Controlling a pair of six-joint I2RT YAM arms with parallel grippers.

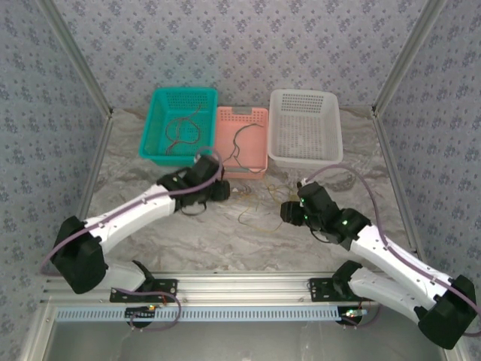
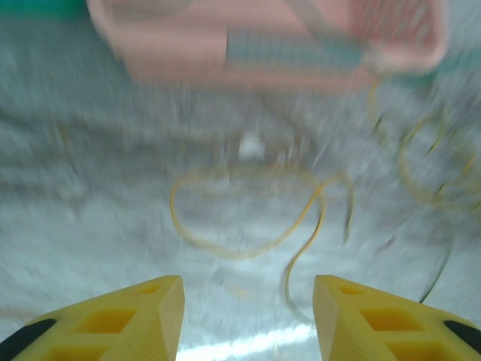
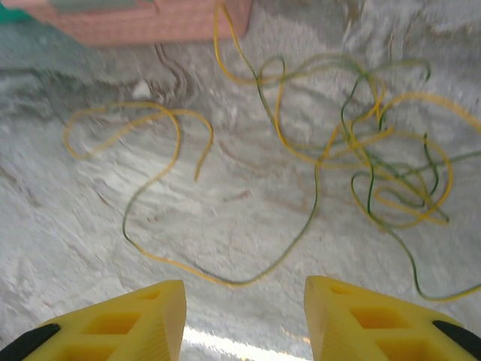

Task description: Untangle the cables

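Our right gripper [image 3: 244, 320] hangs over the table [image 3: 90, 226] with its jaws spread wide and nothing between them. Ahead of it and to its right lies the knot of the cables [image 3: 366, 154], yellow and green strands crossing one another many times. One long strand sweeps back and passes just ahead of the gap. Ahead to the left a looser yellow loop [image 3: 124, 113] lies apart from the knot, with bare marbled surface between the two. Farther ahead, the corner of the pink basket [image 3: 150, 19] bounds that room, and a yellow strand runs up beside it.

Our left gripper [image 2: 248, 320] is likewise agape and empty, well above the table. Its view is blurred, yet we make out the yellow loop [image 2: 234, 256] just ahead of the gap, more strands ahead to the right, and the pink basket's near wall beyond.

From above, the grippers face each other with the loose cables between them. Thin wires also lie inside the teal basket [image 1: 154, 128] and the pink one. The white basket [image 1: 304, 96] stands beyond the right gripper. Open surface stretches behind both grippers toward the arm bases.
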